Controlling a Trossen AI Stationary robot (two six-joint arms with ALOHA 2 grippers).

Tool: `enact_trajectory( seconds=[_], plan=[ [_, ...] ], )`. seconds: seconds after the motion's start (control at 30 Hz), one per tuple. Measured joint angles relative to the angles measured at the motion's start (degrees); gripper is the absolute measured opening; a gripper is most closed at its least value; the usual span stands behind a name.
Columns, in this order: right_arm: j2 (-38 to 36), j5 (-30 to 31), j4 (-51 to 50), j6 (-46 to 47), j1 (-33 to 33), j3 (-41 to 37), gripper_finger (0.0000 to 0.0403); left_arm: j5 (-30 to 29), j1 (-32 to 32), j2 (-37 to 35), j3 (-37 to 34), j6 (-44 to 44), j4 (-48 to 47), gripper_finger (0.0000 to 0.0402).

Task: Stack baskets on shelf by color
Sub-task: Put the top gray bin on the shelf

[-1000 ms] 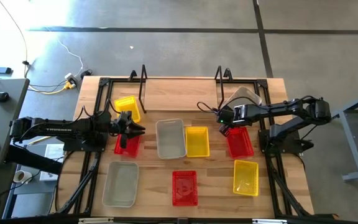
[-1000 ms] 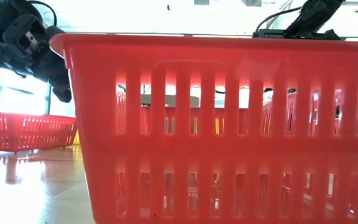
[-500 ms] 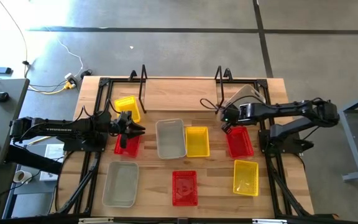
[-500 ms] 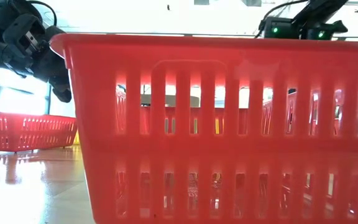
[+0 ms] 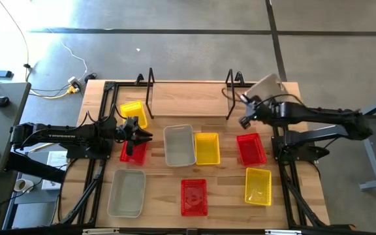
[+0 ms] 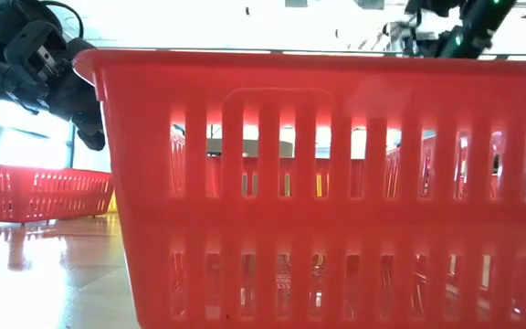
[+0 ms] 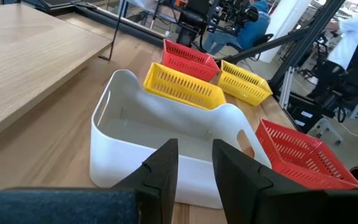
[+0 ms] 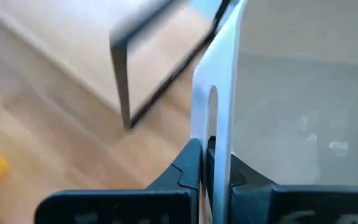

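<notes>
The only writing to see is a line of white letters along the left arm, at nine o'clock of the table in the high view. The letters are too small to read with certainty. On the baskets, the shelf and the table no text, label or number can be read.

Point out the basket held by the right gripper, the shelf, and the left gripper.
White basket (image 5: 266,86), high view, its tilted wall.
Shelf (image 5: 151,91), high view, left upright loop.
Left gripper (image 5: 145,136), high view, between fingertips.
</notes>
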Motion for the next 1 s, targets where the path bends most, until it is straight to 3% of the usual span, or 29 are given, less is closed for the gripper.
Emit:
enact_trajectory(
  seconds=[0.3, 0.5, 0.77, 1.0],
  plan=[
    [3.2, 5.1, 0.1, -15.8, 0.0, 15.8, 0.0000, -0.1, 0.0, 0.0, 0.0, 0.0, 0.0, 0.0090],
    [6.9, 4.7, 3.3, -28.0, 0.0, 20.3, 0.0000, -0.2, 0.0, 0.0, 0.0, 0.0, 0.0, 0.0090],
    [12.6, -5.1, 10.4, -45.3, 0.0, 20.4, 0.0000, -0.2, 0.0, 0.0, 0.0, 0.0, 0.0, 0.0090],
    [18.6, -15.2, 12.4, -49.5, -1.9, 20.4, 0.0000, -0.2, 0.0, 0.0, 0.0, 0.0, 0.0, 0.0090]
  ],
)
